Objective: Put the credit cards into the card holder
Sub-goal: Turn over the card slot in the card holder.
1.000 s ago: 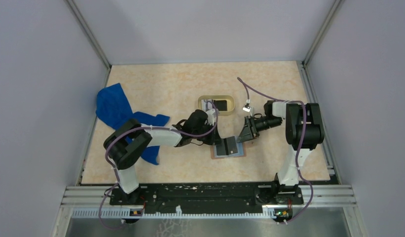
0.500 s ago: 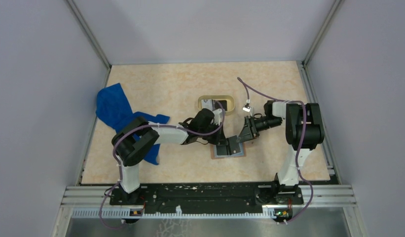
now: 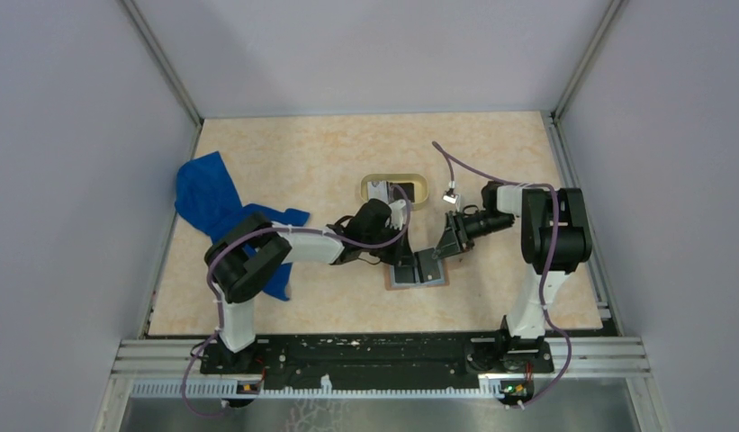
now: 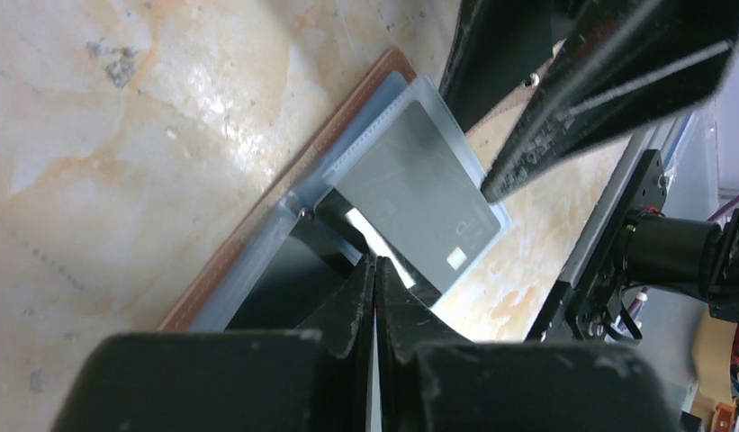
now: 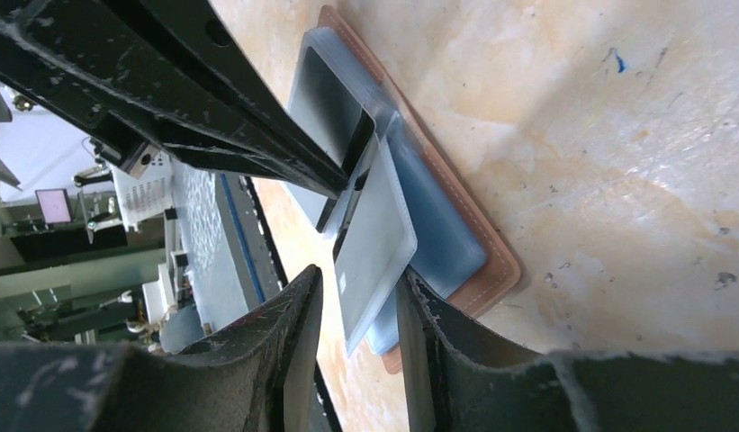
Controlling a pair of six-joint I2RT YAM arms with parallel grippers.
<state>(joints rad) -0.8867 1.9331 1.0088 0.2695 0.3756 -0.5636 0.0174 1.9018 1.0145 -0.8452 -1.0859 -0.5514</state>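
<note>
Card holder (image 3: 418,273) lay open on the table (image 3: 329,153), just lower right of the overhead frame's centre. My left gripper (image 4: 374,263) was pressed together on the edge of the black card (image 4: 284,279), whose far end sat inside the holder. My right gripper (image 5: 359,274), part spread, was around the card holder's raised clear flap (image 5: 374,256), a grey card (image 4: 419,198) inside it.

A crumpled blue cloth (image 3: 208,205) lies at the left side of the marbled beige bench (image 3: 329,153). An oval tan rimmed tray (image 3: 394,177) sits near the bench's middle, toward the far side.
</note>
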